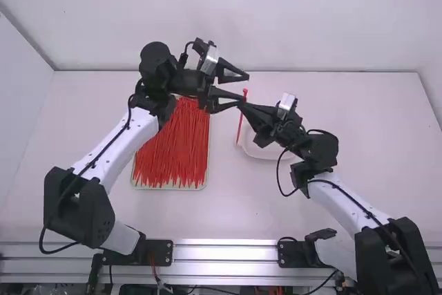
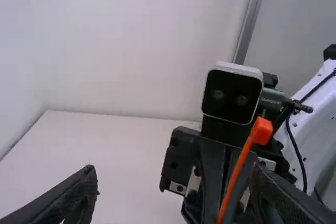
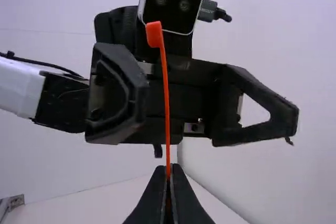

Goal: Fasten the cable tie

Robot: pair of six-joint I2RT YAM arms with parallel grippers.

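Cable tie, red: 1, upright, head uppermost, raised above table.
Right gripper: 1, pinched tight on tie's shaft.
Left gripper: 1, spread wide, facing tie.
Loose red ties: 1 heap, uncounted, on 1 tray.

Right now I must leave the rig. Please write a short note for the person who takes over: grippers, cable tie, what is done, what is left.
The left gripper is raised above the table, jaws open wide, holding nothing.
The right gripper has its jaws shut on one red cable tie, whose head end is close to the left jaws.
The pile of red ties lies under the left arm.
Done: one tie picked out.
Left: the tie is straight; its tail is not yet through its head.
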